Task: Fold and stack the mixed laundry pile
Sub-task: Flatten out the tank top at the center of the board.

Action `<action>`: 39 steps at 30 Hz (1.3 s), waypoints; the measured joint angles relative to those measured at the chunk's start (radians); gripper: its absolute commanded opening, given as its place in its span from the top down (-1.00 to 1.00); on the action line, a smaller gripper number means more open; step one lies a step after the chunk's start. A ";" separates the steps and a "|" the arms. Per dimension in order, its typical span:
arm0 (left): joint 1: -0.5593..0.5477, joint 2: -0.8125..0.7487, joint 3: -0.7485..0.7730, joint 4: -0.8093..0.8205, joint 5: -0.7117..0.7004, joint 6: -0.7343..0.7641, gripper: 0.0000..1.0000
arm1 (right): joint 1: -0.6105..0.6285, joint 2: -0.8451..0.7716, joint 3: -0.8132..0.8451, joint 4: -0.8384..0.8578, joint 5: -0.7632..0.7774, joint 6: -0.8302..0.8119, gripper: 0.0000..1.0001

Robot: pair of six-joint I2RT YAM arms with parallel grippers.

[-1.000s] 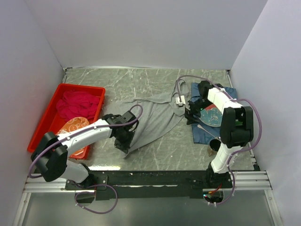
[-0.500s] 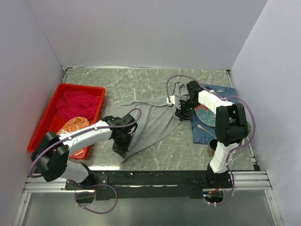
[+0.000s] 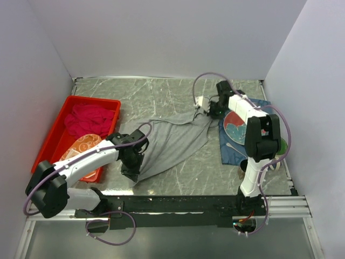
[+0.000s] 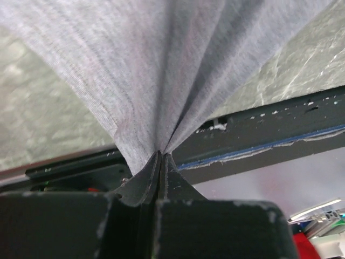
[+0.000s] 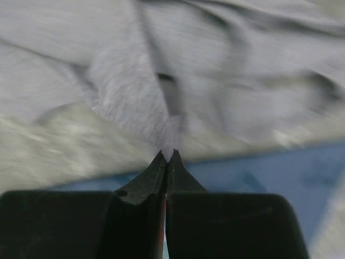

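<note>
Two spots on the grey garment [image 3: 172, 141] are already pinched; the left gripper [image 4: 161, 155] is clamped on a bunched near corner, and the right gripper [image 5: 167, 155] looks closed on a far edge beside the blue placemat [image 3: 229, 154]; the cloth is slung across the table [image 3: 178, 91] between them. Light, floppy handling is expected; hems and corners are best grabbed, since middles just bunch up. The crimson shirt [image 3: 89, 117] and orange-patterned cloth [image 3: 82, 147] are parked in the red tray [image 3: 94, 100].

A long grey garment [image 3: 172, 143] stretched diagonally across the marbled surface [image 3: 172, 91], folds fanning from both gathered ends, while a crumpled crimson-magenta shirt [image 3: 89, 117] and a small orange-and-white patterned cloth [image 3: 83, 145] lay touching inside a red tray [image 3: 94, 100]
</note>
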 measured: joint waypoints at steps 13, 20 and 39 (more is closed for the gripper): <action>0.035 -0.079 -0.025 -0.064 0.062 0.024 0.98 | -0.070 0.011 0.067 -0.028 0.119 -0.064 0.14; 0.035 -0.071 -0.023 -0.075 0.157 0.061 0.53 | -0.070 -0.090 -0.024 -0.130 -0.011 -0.115 -0.16; 0.290 -0.073 0.215 -0.034 -0.007 0.143 -0.59 | 0.198 0.147 0.204 -0.175 -0.190 -0.128 -0.12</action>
